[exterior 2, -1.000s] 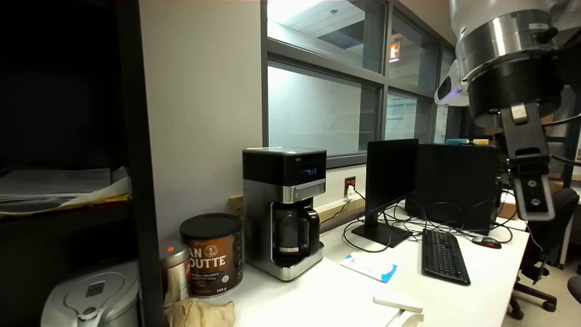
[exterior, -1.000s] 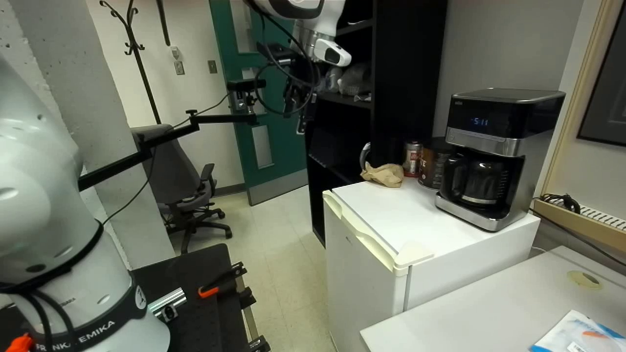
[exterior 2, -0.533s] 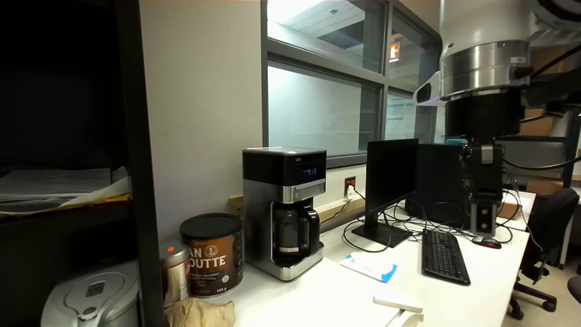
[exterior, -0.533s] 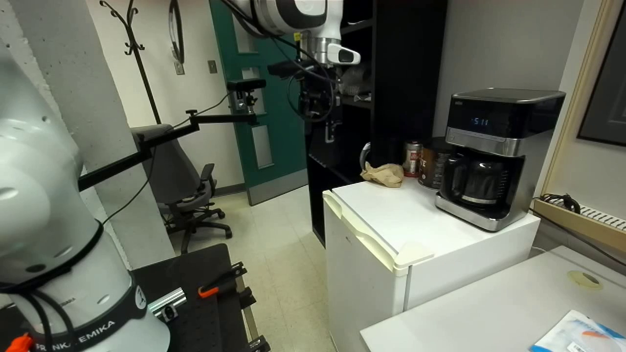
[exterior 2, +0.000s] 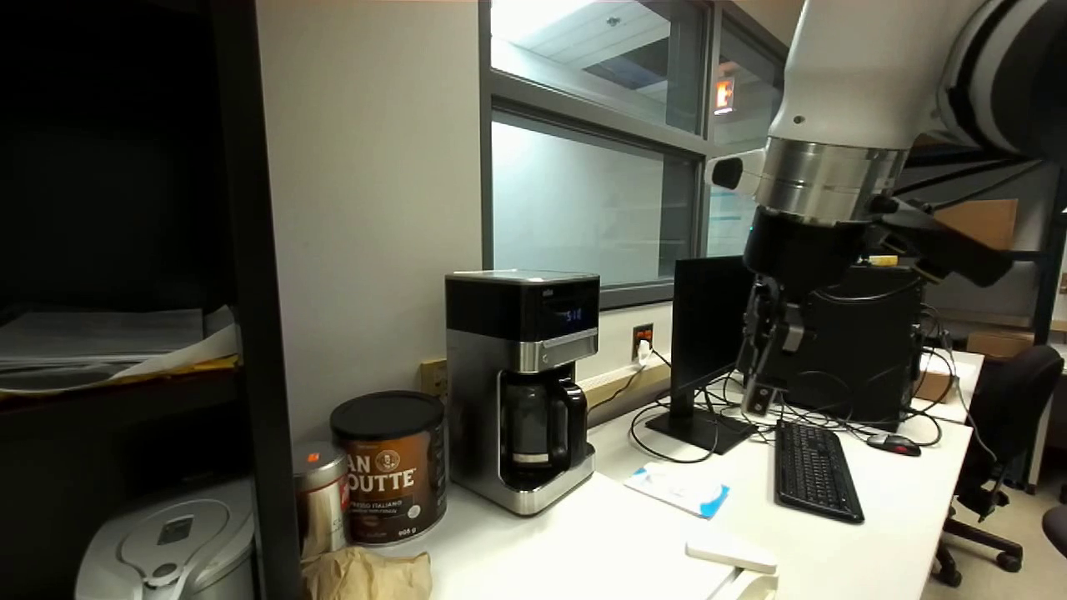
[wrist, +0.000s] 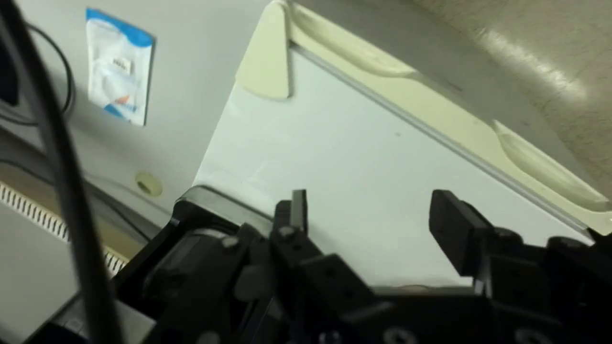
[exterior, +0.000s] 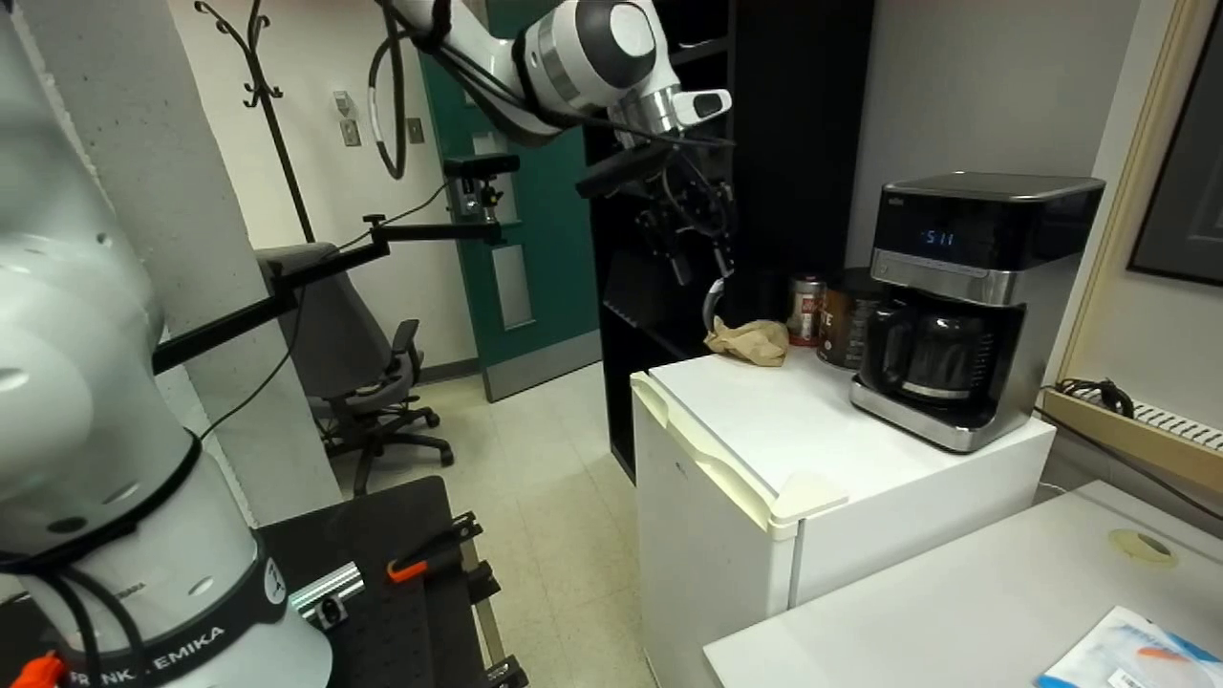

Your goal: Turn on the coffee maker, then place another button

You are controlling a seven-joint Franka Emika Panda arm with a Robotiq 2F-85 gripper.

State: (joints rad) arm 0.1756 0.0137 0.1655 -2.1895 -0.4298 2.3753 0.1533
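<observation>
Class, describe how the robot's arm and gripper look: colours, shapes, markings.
The arm is white and rounded, with a silver wrist collar, black cables, and a black base band showing EMIKA in white. The gripper is mostly black with blocky fingers.

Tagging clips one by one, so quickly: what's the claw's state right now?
Claw: open, fingers spread apart in the wrist view, nothing held between them.

The claw (wrist: 368, 222) gapes before the white fridge top (wrist: 354, 148), the coffee maker (wrist: 184, 258) at the view's lower left.
</observation>
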